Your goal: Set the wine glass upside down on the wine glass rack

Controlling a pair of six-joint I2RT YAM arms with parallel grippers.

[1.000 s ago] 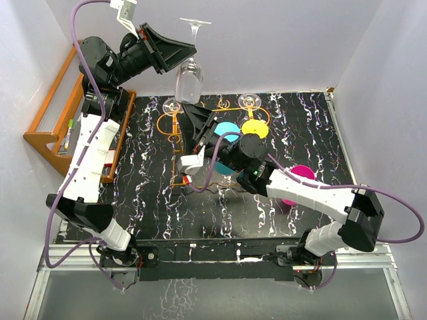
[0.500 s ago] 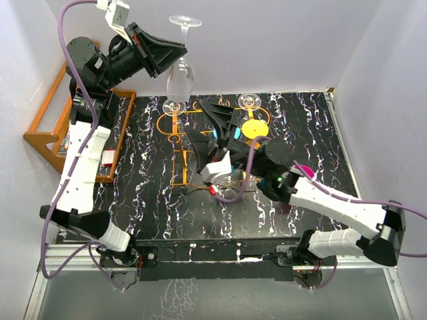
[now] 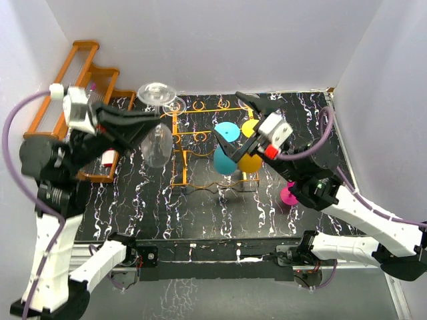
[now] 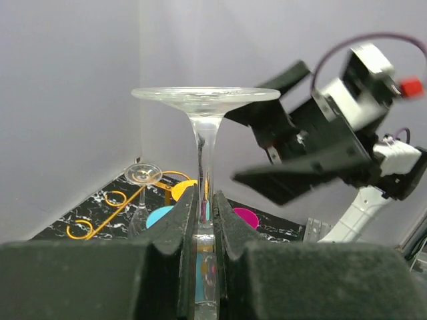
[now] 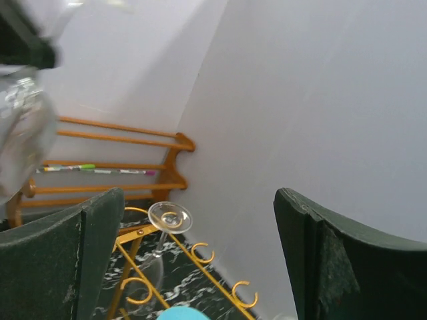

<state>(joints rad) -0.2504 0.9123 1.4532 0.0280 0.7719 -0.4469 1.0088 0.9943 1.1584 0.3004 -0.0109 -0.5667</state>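
Currently the left gripper is pinching the stem of the clear inverted wine glass, foot at twelve o'clock. The right gripper is gaping empty.

Clear glossy wine glass, orange metal wire rack.

Both arms have white shells, black joints, looping purple cables and matte black pincer fingers.
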